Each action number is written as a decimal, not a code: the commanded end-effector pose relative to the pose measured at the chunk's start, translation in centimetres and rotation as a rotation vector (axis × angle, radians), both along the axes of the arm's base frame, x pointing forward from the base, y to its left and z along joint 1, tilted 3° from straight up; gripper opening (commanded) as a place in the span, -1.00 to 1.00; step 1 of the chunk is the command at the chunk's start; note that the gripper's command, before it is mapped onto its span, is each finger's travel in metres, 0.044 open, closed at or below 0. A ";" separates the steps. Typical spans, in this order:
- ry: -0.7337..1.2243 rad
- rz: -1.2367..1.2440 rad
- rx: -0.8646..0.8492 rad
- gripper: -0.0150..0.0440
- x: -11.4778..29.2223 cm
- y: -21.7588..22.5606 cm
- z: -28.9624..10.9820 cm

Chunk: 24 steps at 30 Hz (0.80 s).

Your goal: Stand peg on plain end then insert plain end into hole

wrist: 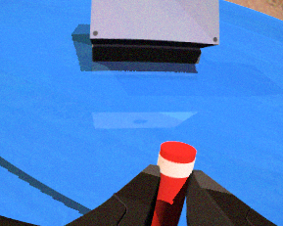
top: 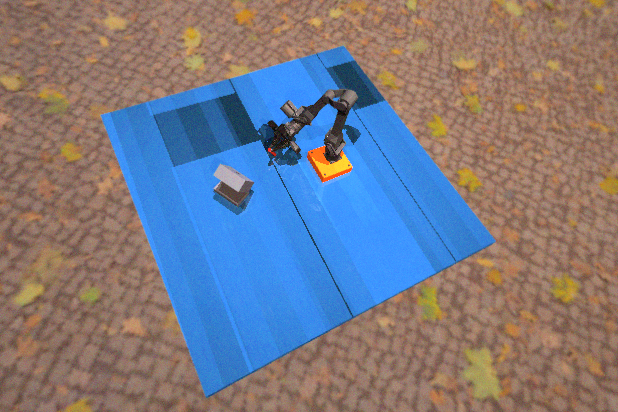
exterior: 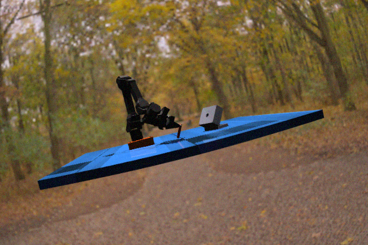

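Observation:
The red peg [top: 271, 152] [exterior: 179, 132] [wrist: 172, 195] has its white band near the top end. In the exterior view it stands close to upright, leaning a little, with its plain end low at the table; I cannot tell whether it touches. My gripper [exterior: 180, 126] [wrist: 172, 178] is shut on the peg near the banded end, which sticks out past the fingertips. The sloped grey panel [top: 233, 177] [exterior: 203, 121] [wrist: 154, 21] stands apart from the peg. Its one hole [exterior: 207, 115] shows dark in its face in the exterior view; the wrist view does not show it.
The orange base plate [top: 326, 172] [exterior: 140, 143] carries the arm, to one side of the peg. The panel's dark foot [top: 232, 194] [wrist: 146, 54] rests on the blue table [top: 300, 268] [exterior: 256, 121]. Dark shadow patches and seam lines cross the table.

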State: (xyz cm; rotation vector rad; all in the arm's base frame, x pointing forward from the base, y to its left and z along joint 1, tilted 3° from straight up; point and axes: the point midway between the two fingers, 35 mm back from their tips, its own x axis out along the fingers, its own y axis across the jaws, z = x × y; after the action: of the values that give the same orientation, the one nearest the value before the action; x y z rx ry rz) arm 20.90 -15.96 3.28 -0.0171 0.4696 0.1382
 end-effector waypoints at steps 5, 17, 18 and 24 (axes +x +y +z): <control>-0.065 0.000 0.017 -0.32 -0.6 0.1 -0.3; -0.168 -0.003 0.032 -0.32 -1.4 0.0 -0.4; -0.176 -0.003 0.033 -0.32 -1.5 0.0 -0.4; -0.227 -0.005 0.041 -0.32 -1.9 0.0 -0.5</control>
State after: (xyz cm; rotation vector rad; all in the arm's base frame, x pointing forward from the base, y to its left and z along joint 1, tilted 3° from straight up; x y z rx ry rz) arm 19.25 -16.11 2.94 0.0001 0.2649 0.1378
